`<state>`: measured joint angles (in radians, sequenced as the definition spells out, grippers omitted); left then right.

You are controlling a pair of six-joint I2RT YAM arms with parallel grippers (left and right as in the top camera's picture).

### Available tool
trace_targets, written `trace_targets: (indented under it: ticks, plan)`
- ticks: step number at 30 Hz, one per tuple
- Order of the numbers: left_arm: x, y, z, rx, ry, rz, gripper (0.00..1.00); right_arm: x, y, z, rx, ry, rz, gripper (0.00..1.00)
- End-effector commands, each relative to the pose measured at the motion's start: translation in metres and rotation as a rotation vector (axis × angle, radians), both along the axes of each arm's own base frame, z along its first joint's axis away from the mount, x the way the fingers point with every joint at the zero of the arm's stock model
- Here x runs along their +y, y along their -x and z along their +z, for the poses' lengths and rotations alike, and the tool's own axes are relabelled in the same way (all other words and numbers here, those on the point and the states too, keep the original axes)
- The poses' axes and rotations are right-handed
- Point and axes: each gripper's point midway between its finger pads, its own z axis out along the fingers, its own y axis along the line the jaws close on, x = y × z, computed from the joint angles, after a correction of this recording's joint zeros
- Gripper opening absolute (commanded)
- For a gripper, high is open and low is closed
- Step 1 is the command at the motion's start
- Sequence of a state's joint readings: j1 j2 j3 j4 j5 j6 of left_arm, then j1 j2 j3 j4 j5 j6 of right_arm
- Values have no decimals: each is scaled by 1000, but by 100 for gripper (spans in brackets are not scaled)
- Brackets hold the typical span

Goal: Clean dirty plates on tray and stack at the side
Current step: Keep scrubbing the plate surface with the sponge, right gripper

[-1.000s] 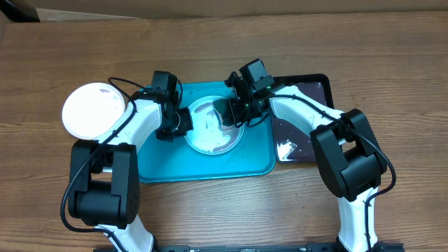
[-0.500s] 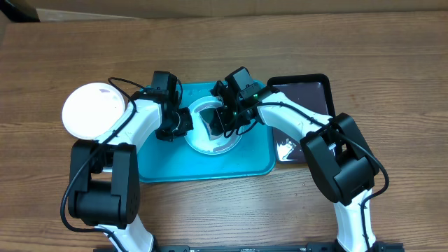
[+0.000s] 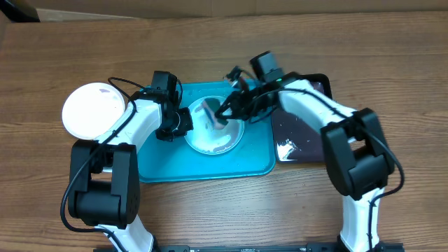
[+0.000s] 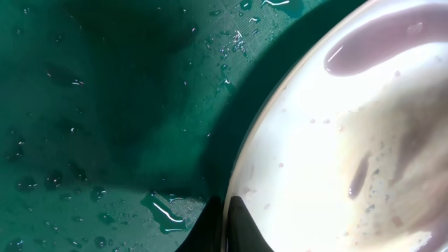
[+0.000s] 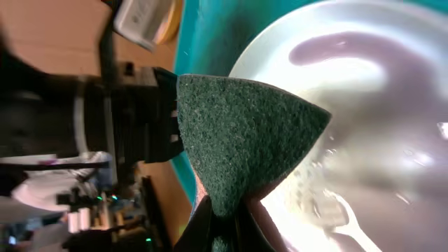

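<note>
A pale plate (image 3: 217,140) with wet purplish smears lies on the turquoise tray (image 3: 203,166). My left gripper (image 3: 180,126) is shut on its left rim; in the left wrist view the fingertips (image 4: 225,225) pinch the plate's edge (image 4: 336,140) above the wet tray (image 4: 105,105). My right gripper (image 3: 225,114) is shut on a dark green scouring pad (image 5: 238,133), lifted above the plate (image 5: 364,105) near its upper middle. A white plate (image 3: 94,110) sits on the table left of the tray. The yellow-green plate is out of view.
A smaller black tray with a purple inside (image 3: 308,94) stands right of the turquoise tray, under my right arm, with white suds (image 3: 287,148) at its front. Water drops lie on the turquoise tray.
My right arm swept left over the plate, then swung back right, the pad lifting off the plate's upper middle. The smear at the plate's front has thinned. The left arm has not moved.
</note>
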<state>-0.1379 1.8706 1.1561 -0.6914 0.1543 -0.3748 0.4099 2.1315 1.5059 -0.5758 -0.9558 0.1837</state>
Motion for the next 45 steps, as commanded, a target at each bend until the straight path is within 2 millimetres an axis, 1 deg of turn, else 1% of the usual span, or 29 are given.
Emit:
trace_targets:
  ticks: [1,4,8,12,15,23,25,31,45]
  plan:
    - [-2,7,-9,33,-3,-2,4,3,0,28,-37,-48,13,4]
    - [-2,7,-9,33,-3,-2,4,2,6,18,-13,-36,8,4]
    - [-2,7,-9,33,-3,-2,4,6,9,3,45,-21,-44,4]
    - [-2,7,-9,33,-3,-2,4,14,11,-8,68,-52,-85,4]
    - [-2,7,-9,34,-3,-2,4,20,13,-12,58,-80,-95,4]
    - [-2,7,-9,33,-3,-2,4,43,24,-8,2,-124,-52,4]
    - [-2,7,-9,34,-3,-2,4,46,25,-12,-7,-106,-60,4]
    - [-2,7,-10,34,-3,-2,4,48,24,-18,-22,-67,-80,4]
    - [-2,7,-10,34,-3,-2,4,49,24,-21,-32,-58,-84,4]
